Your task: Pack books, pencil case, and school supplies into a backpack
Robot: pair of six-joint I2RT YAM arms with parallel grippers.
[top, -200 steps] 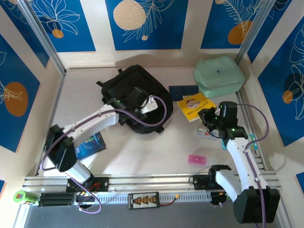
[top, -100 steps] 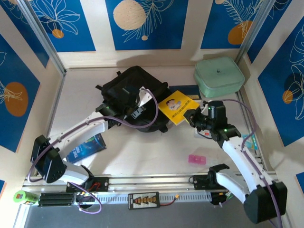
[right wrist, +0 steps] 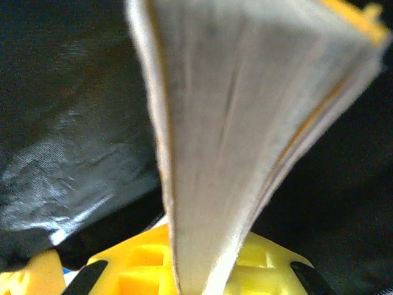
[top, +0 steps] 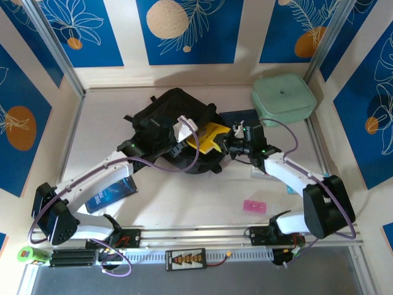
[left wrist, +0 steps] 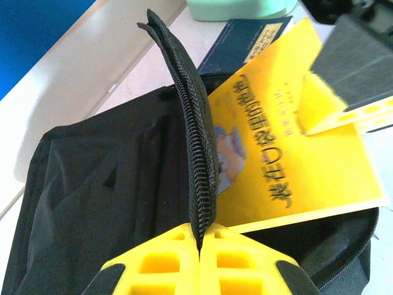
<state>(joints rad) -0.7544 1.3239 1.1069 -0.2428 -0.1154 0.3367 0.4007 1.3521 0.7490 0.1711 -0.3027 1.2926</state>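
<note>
We are on the first book. Our right gripper is clamped on one edge of the yellow book, which lies tilted across the mouth of the backpack with its leading corner over the dark inside and much of the cover outside. Our left gripper is pinched tight on the zip edge of the flap, lifting it upright so the mouth gapes. As we judge it, the next move calls for the right arm to slide the book forward and down past the zip teeth until it is wholly inside, then let go, with the left holding the flap up. A corner could snag on the zip. The navy book lies just beyond the backpack, the blue book beside the left arm, and the pink block near the front, all yet to be packed.
</note>
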